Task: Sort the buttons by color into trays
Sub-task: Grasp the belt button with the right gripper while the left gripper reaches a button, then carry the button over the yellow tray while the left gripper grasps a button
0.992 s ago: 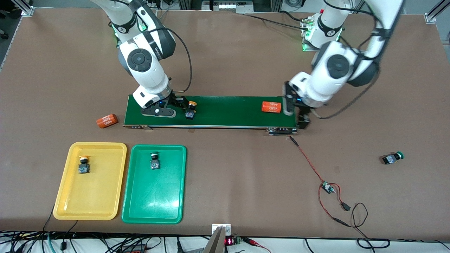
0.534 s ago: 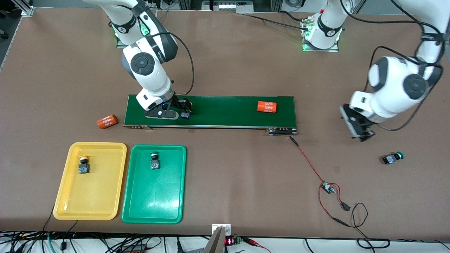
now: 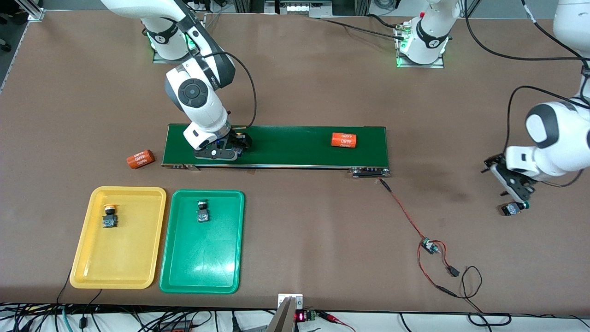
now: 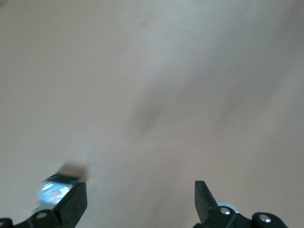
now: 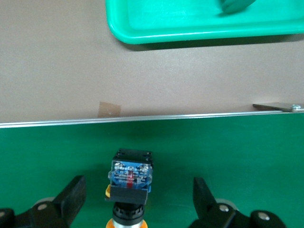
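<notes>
Green button partly hidden by left end effector

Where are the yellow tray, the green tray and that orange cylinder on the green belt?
yellow tray (image 3: 120, 258): front view, bare floor.
green tray (image 3: 203, 263): front view, bare floor.
orange cylinder (image 3: 344, 139): front view, middle of its printed side.

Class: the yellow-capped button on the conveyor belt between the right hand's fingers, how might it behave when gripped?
The yellow-capped button lies on its side with a round cap, so it might roll. Its boxy black body gives flat faces, likely a firm grip. It looks rigid, probably light.
</notes>
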`<action>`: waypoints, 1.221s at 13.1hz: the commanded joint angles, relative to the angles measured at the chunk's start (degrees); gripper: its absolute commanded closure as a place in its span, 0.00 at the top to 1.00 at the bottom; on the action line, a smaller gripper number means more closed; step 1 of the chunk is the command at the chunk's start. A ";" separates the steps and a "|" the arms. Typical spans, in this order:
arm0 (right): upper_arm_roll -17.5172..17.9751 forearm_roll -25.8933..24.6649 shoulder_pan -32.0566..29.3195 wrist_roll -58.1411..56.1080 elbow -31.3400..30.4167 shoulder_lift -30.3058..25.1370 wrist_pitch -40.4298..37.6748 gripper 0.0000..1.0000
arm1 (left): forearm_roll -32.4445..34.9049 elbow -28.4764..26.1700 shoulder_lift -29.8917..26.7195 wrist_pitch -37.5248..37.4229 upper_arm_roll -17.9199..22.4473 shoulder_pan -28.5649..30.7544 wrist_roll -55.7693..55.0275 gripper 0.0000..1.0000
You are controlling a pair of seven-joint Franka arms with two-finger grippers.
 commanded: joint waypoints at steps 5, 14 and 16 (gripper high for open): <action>-0.59 -1.93 0.04 1.35 0.83 2.12 -0.63 0.96 | -0.39 19.08 13.28 -3.69 0.32 2.99 9.28 1.00; -1.83 -3.61 -0.66 0.48 2.58 2.57 -1.41 0.28 | -2.06 24.02 18.84 -4.56 -0.47 4.92 15.61 1.00; -2.44 -3.35 -0.84 0.04 6.61 1.51 -7.89 0.26 | -2.16 24.11 18.67 -6.76 -0.38 5.01 17.63 1.00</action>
